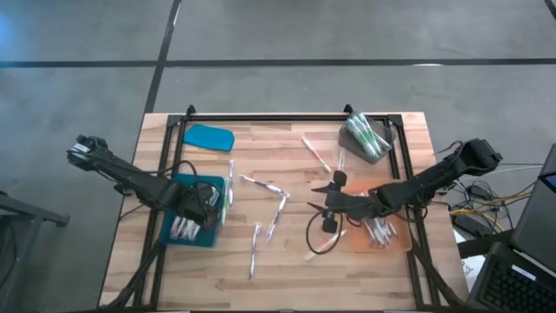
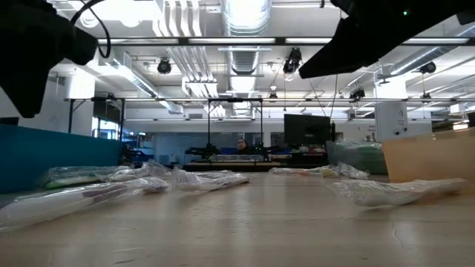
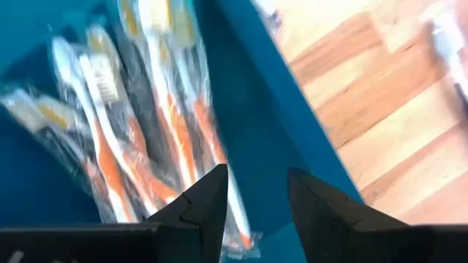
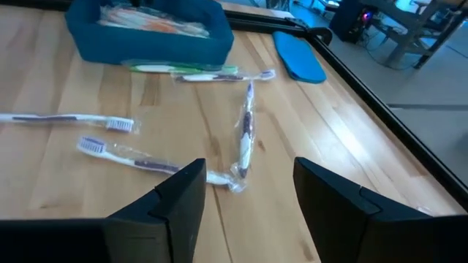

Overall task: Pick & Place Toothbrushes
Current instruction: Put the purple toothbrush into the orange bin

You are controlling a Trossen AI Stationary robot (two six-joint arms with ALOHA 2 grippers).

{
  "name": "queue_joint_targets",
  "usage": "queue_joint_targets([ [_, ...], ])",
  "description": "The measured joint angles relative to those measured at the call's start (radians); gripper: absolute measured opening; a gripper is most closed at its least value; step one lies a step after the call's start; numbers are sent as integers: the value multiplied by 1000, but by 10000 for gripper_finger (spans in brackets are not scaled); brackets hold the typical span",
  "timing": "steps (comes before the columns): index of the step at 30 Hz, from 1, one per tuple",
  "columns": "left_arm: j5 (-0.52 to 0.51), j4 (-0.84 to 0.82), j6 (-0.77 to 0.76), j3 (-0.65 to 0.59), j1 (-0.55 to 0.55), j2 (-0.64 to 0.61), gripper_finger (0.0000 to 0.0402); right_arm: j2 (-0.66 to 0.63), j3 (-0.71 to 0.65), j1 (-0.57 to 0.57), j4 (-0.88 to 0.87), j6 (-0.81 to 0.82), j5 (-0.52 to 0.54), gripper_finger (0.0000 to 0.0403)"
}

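Left gripper (image 3: 252, 212) hangs over the blue tray (image 1: 165, 230), jaws apart and empty, orange toothbrushes (image 3: 157, 139) lying below. Right gripper (image 4: 245, 201), also spread and empty, faces loose brushes (image 4: 245, 139) on the table (image 1: 287, 261). The slick wrappers could slip from a pinch, or two come up together. The orange tray (image 1: 400, 243) hides under the right arm.
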Motion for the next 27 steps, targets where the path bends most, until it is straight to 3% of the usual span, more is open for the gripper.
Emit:
queue_joint_targets([
  [9,-83,10,47,28,0,0,143,109,76,-56,13,-100,-126,196],
  [15,-223,87,131,38,0,0,140,206,173,-86,-4,-201,-224,181],
  [20,-378,246,291,38,0,1,140,288,270,-116,-93,-257,-323,176],
  [27,-527,516,635,38,0,1,139,438,444,-151,-316,-341,-397,194],
])
